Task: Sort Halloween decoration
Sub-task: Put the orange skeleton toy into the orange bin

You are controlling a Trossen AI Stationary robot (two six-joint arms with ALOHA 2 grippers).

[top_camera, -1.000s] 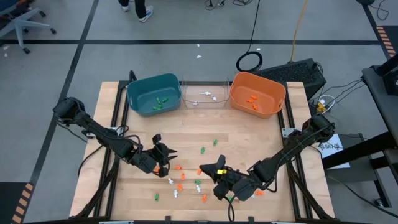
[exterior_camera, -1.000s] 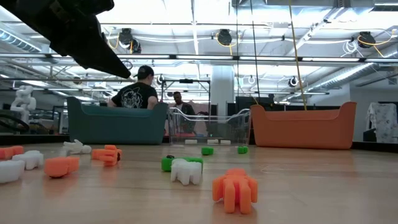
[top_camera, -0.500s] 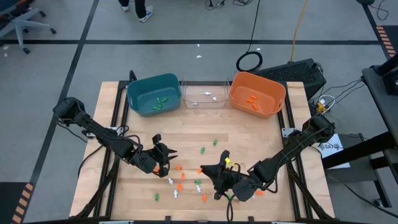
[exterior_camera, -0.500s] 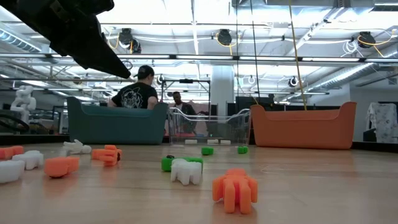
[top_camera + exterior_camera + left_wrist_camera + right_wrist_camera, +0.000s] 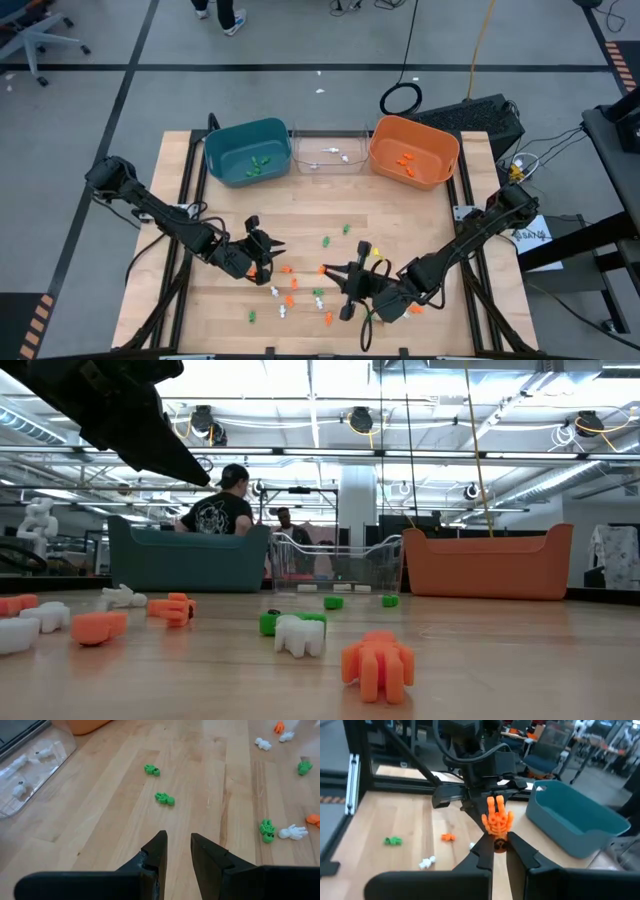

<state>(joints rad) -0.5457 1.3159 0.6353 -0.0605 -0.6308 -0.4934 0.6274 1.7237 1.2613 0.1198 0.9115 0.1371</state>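
**Orange skeleton-figure trinket held up between the right gripper's fingers**

The right gripper (image 5: 499, 844) is pinching a small orange plastic trinket shaped like a skeleton figure (image 5: 497, 820). Its long axis runs in line with the fingers, the legs pointing away from the gripper and the head end caught between the fingertips. The moulding is matte, with a ribbed chest and knobbly limbs. In the high view this gripper (image 5: 345, 280) sits above the near middle of the pale wooden plank worktop (image 5: 420, 215).

The left gripper (image 5: 177, 847) hangs over the worktop's left-centre with its dark fingers slightly apart and nothing visible between them.

The remaining tiny plastic Halloween trinkets (image 5: 290, 295) lie scattered flat on the worktop between the two grippers, in orange, green and white. From table height they read as chunky, rounded mouldings: an orange piece with stubby legs (image 5: 377, 663) nearest, a white one (image 5: 299, 633) touching a green one (image 5: 269, 622) behind it. The left wrist view shows two green pieces (image 5: 164, 798) lying apart on the wood grain and a white skeleton figure (image 5: 293, 831) just beside another green piece.

Along the far edge stand a teal plastic bin (image 5: 215, 150) holding green pieces, a clear plastic bin (image 5: 300, 135) holding white ones, and an orange plastic bin (image 5: 440, 150) holding orange ones. A person (image 5: 220, 510) stands beyond the worktop.
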